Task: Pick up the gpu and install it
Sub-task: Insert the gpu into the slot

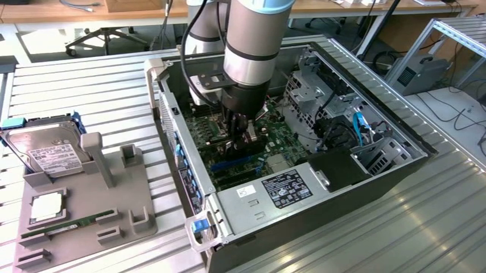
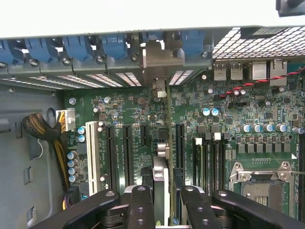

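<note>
The gpu [image 2: 160,179] stands edge-on between my gripper's [image 2: 164,206] black fingers [image 2: 140,205], and its pale metal bracket [image 2: 155,59] reaches the case's rear slot openings. The gripper is shut on the card. The card hangs over the green motherboard [image 2: 143,107], in line with the gap between two black expansion slots [image 2: 127,152]. In the exterior view the gripper [image 1: 241,142] is down inside the open computer case [image 1: 319,182], with the dark card [image 1: 251,138] low over the board. Whether the card's edge touches a slot is hidden.
A grey holder [image 1: 91,227] on the exterior view's left carries a silver hard drive [image 1: 45,151], a processor chip [image 1: 47,206] and a green memory stick [image 1: 68,224]. Inside the case are blue slot latches [image 2: 114,45], an open processor socket [image 2: 259,183], cables [image 2: 45,133] and drive cages [image 1: 319,96].
</note>
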{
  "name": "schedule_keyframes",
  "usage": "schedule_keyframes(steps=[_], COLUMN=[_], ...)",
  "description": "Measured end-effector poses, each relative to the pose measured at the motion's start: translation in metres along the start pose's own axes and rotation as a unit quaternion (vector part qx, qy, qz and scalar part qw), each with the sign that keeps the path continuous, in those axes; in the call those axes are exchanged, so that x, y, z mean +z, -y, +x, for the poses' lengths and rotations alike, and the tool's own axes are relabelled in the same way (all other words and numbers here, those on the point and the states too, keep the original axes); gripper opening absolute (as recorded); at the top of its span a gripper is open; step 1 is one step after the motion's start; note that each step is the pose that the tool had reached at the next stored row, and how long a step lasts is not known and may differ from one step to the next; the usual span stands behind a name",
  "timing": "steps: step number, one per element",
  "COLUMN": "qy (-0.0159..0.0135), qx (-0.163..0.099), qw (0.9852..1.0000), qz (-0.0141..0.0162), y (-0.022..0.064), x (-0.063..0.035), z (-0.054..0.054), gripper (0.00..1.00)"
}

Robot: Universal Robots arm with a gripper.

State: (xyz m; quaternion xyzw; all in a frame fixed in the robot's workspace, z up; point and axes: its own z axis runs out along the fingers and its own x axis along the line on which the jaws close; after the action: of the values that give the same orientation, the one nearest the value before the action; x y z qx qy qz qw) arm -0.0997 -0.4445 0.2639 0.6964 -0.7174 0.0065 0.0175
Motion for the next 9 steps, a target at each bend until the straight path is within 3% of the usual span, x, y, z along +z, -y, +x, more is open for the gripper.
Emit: schedule_keyframes(steps=[9], qy=[0.0], qx=[0.0], qw=[1.0], qz=[0.0], y=[-0.0022], x=[0.0038], z=[0.0005], gripper=[0.27])
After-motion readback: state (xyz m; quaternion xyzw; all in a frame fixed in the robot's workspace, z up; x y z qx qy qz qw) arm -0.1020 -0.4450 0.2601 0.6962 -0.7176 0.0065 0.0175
